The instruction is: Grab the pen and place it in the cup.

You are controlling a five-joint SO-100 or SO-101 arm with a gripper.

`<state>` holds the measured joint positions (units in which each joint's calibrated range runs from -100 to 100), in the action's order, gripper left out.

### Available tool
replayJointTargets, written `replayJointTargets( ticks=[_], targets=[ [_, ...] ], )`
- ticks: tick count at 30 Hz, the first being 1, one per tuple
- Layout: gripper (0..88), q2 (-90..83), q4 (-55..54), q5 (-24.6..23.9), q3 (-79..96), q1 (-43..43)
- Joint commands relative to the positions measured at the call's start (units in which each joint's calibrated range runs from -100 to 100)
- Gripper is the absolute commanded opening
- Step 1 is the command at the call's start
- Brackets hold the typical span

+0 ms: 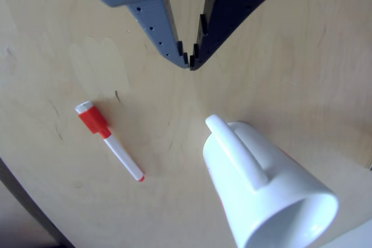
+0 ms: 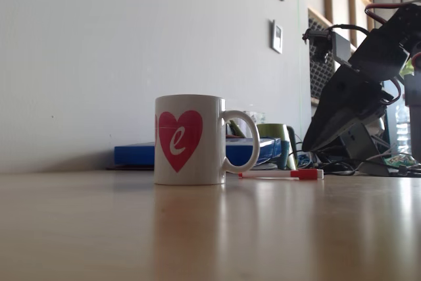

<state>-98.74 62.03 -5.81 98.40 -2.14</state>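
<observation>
Seen from the other view: two dark grey and navy plastic fingers [image 1: 190,62] reaching down from the top edge, tips drawn together to a narrow point with barely a slit between, pinching nothing, hanging above bare wood. Below and to the left, well apart from those tips, a slim white marker pen with an orange-red cap tipped white and a small orange-red end plug [image 1: 108,139], lying flat and slantwise on the pale wooden surface [image 1: 290,68], cap toward the upper left, plug toward the lower right. To the right of the pen, not touching it, a glossy white ceramic mug with a large loop handle [image 1: 273,201], standing upright, mouth open toward the lower right corner of the picture, handle turned toward the fingers, a sliver of red graphic along its right side.

From the low fixed view: mug [image 2: 191,139] in mid-picture showing a pink-red heart with a white letter, handle to the right. Pen [image 2: 283,175] flat on the surface just behind and right of the handle, cap end rightmost. Black arm [image 2: 358,90] raised at far right. Blue flat object [image 2: 135,154] against the white wall behind the mug.
</observation>
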Motion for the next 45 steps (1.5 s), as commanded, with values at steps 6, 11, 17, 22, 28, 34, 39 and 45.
replayJointTargets(
  ticks=[6,11,17,22,28,34,39,45],
  targets=[
    [1.0,-0.27,0.12,0.09,-2.12,-0.15],
    [1.0,-0.27,0.03,0.09,-2.12,-0.15],
    [1.0,-0.27,0.03,0.09,-2.12,-0.15],
    [1.0,-0.27,0.03,0.09,-2.12,-0.15],
    [1.0,-0.27,0.03,0.09,-2.12,-0.15],
    [1.0,-0.27,0.03,0.09,-2.12,-0.15],
    [1.0,-0.27,0.03,0.09,-2.12,-0.15],
    [1.0,-0.27,0.03,0.09,-2.12,-0.15]
  ],
)
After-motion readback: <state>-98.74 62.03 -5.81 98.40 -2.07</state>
